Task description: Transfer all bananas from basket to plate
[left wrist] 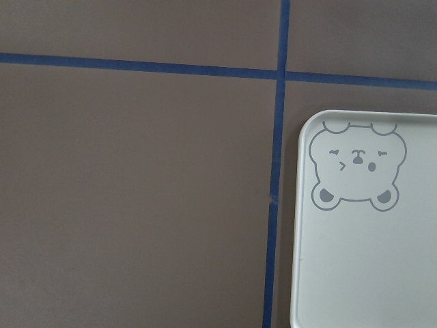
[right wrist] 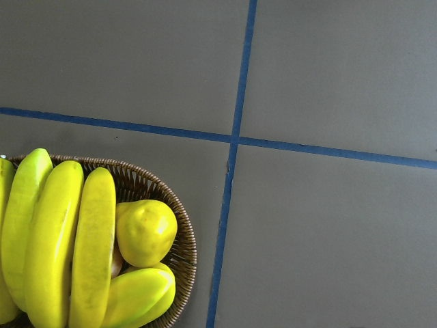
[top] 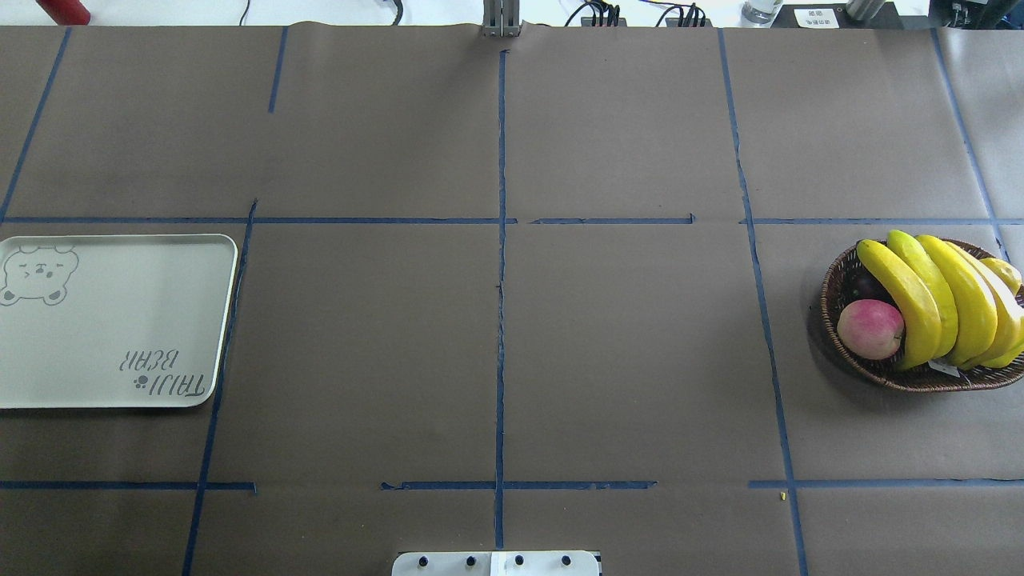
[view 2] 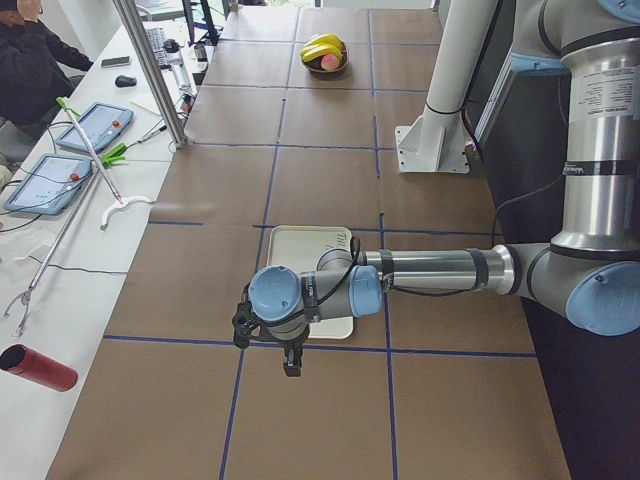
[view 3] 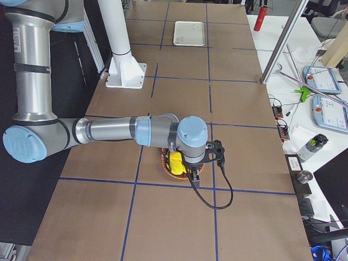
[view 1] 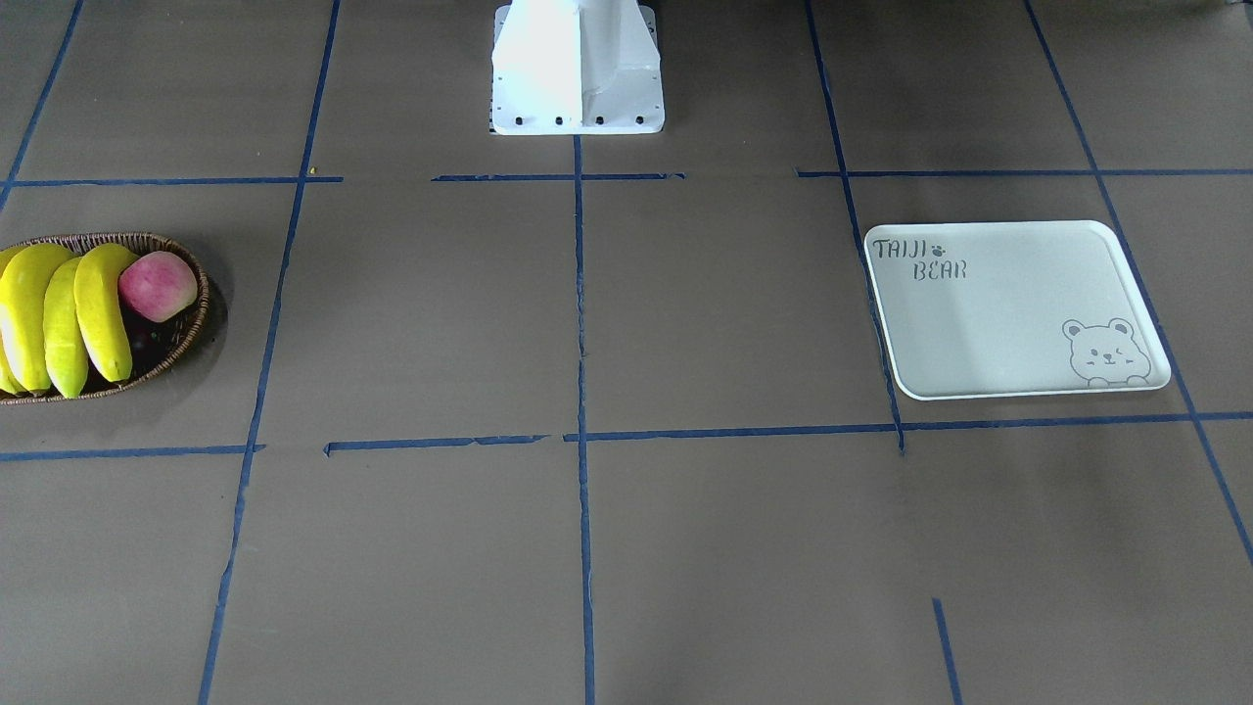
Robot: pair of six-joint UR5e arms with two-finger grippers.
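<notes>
Several yellow bananas [top: 936,300] lie side by side in the brown wicker basket [top: 832,288] at the table's right end. They also show in the front view [view 1: 59,313] and the right wrist view [right wrist: 61,239]. The white plate [top: 112,320] with the bear drawing lies bare at the left end, and its corner shows in the left wrist view [left wrist: 369,273]. My left gripper [view 2: 291,366] hangs above the plate's end. My right gripper [view 3: 194,175] hangs above the basket [view 3: 175,173]. Both show only in the side views, so I cannot tell whether they are open or shut.
A pink-red apple [top: 870,329] and a dark fruit [top: 864,284] share the basket; a round yellow fruit [right wrist: 143,231] lies beside the bananas. The robot's white base [view 1: 578,69] stands mid-table. A side bench holds tablets [view 2: 95,125] and a red can [view 2: 38,367].
</notes>
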